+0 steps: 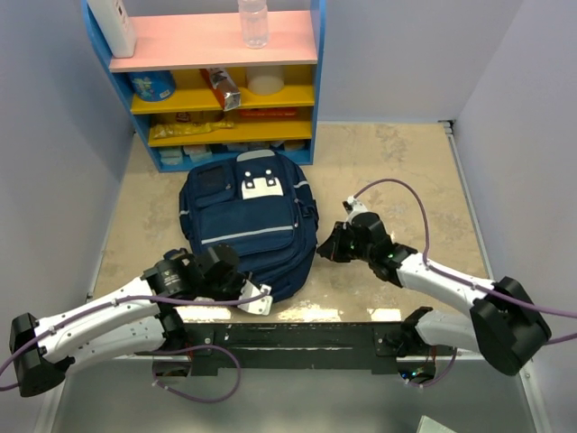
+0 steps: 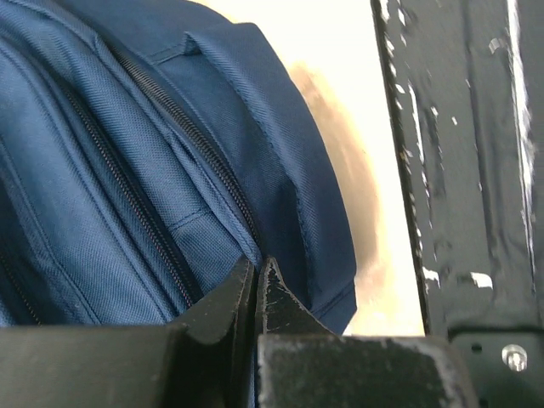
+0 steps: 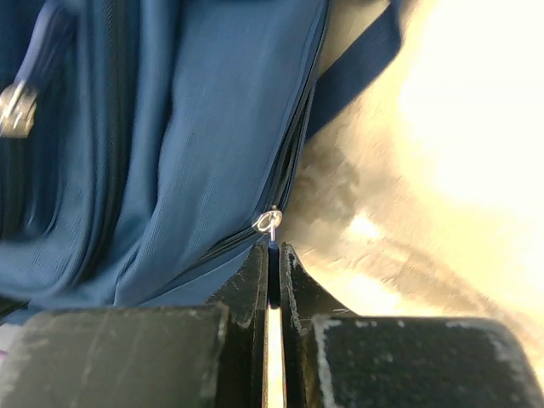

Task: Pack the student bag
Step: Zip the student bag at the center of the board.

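The student bag, navy blue with a white patch near its top, lies flat in the middle of the table. My left gripper is at its near left corner. In the left wrist view its jaws are shut, pinching the bag's fabric beside a zip line. My right gripper is at the bag's right edge. In the right wrist view it is shut on a dark zip pull hanging from a silver ring on the bag's side zip.
A blue shelf unit with pink and yellow boards stands behind the bag, holding a water bottle, a white box and snacks. A black rail runs along the near edge and also shows in the left wrist view. Walls close in both sides.
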### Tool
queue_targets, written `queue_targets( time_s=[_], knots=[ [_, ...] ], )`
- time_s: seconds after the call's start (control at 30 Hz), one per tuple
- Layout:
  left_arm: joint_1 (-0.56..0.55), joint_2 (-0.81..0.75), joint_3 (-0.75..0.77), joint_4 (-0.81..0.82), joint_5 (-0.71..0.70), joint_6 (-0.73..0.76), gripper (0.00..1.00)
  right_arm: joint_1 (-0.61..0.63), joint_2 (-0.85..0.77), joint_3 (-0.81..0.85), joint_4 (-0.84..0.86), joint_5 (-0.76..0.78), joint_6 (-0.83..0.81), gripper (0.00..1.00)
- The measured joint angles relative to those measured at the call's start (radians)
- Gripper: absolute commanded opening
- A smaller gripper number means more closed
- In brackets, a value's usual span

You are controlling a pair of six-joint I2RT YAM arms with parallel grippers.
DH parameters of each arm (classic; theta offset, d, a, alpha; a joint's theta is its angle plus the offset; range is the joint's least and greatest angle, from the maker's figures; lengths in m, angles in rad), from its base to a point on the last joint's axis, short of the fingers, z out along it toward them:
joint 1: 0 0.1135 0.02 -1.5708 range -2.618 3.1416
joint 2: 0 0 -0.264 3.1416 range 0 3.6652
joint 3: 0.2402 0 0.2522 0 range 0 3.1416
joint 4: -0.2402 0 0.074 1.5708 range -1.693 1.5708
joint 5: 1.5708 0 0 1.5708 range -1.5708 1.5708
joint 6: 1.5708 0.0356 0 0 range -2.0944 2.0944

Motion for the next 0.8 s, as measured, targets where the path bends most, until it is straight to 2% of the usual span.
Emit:
queue_targets(
  time_s=[0.27, 0.67, 0.8],
  knots=[
    [0.002, 0.031, 0.02, -0.097, 0.022, 0.073, 0.0, -0.058, 0.183, 0.109, 0.015, -0.037, -0.085, 0.0],
    [0.003, 0.036, 0.035, -0.121, 0.028, 0.102, 0.0, -0.096, 0.478, 0.386, 0.009, -0.035, -0.172, 0.0],
    [0.007, 0.044, 0.05, -0.122, 0.022, 0.099, 0.0, -0.095, 0.52, 0.431, 0.008, -0.026, -0.189, 0.0]
  ],
)
